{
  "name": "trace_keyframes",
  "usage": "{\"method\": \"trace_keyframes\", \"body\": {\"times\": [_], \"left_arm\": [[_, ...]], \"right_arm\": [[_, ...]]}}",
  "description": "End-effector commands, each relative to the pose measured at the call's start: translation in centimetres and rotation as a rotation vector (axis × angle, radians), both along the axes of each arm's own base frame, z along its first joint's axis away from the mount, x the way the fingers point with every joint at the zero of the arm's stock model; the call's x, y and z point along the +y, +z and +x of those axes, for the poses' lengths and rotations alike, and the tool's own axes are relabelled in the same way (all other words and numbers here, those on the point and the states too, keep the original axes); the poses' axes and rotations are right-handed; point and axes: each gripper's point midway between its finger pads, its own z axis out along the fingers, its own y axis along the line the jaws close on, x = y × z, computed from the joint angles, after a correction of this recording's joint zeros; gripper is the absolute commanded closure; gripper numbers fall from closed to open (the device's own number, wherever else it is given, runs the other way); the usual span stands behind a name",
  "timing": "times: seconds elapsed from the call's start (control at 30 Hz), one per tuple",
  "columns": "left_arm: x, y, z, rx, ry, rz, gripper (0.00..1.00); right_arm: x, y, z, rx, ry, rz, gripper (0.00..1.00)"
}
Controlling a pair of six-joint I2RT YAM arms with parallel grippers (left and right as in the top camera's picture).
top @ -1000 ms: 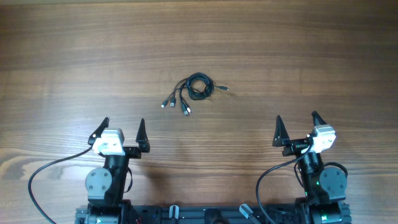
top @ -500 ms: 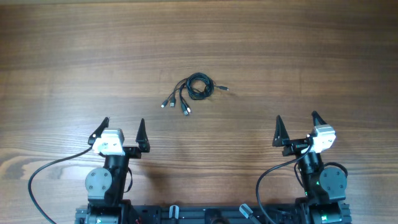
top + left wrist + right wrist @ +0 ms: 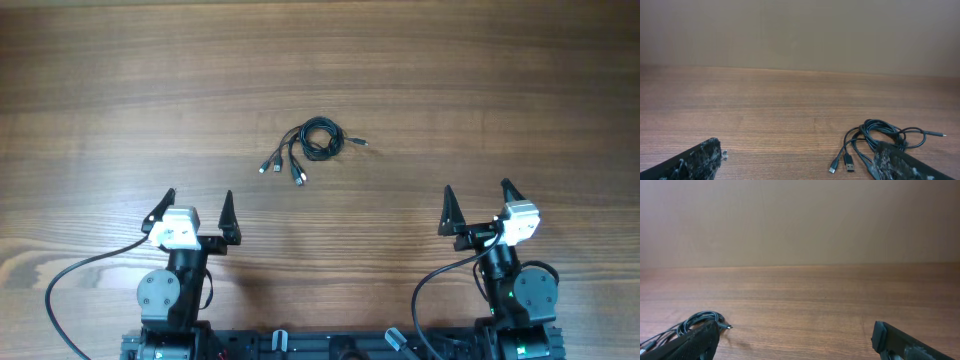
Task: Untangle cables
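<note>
The cables (image 3: 310, 145) lie in one small black tangle on the wooden worktop (image 3: 500, 80), and neither of my arms touches them. The tangle is a tight coil of several loops. Four silver-tipped plug ends (image 3: 275, 166) fan out from the coil's left side towards me, and one thin end (image 3: 362, 143) pokes out alone on its right.

My left gripper (image 3: 198, 198) sits on my side of the cables, off to their left and well apart from them. It is released, with both black fingers spread wide and only bare wood between them. My right gripper (image 3: 477, 190) sits on my side of the cables too, farther off to their right. It is likewise released and grasps nothing.

In my left wrist view the cables show low on the right, beyond my right-hand finger (image 3: 900, 165), whose tip hides the near edge of the coil. Two plug ends show just left of that finger. In my right wrist view the cables show at the lower left, partly hidden behind my left-hand finger (image 3: 690, 342), with the lone thin end just clear of it. Beyond the cables the worktop runs to a plain beige wall (image 3: 800, 30).
</note>
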Motion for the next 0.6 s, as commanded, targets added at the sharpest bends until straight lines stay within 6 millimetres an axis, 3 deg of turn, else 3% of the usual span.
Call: {"method": "trace_keyframes", "body": {"times": [0.0, 0.57], "left_arm": [[-0.25, -0.17, 0.0, 0.003, -0.014, 0.016, 0.0], [-0.25, -0.32, -0.02, 0.009, -0.014, 0.016, 0.0]], "right_arm": [[-0.46, 0.28, -0.01, -0.011, -0.024, 0.015, 0.0], [-0.46, 0.28, -0.01, -0.011, -0.024, 0.015, 0.0]]}}
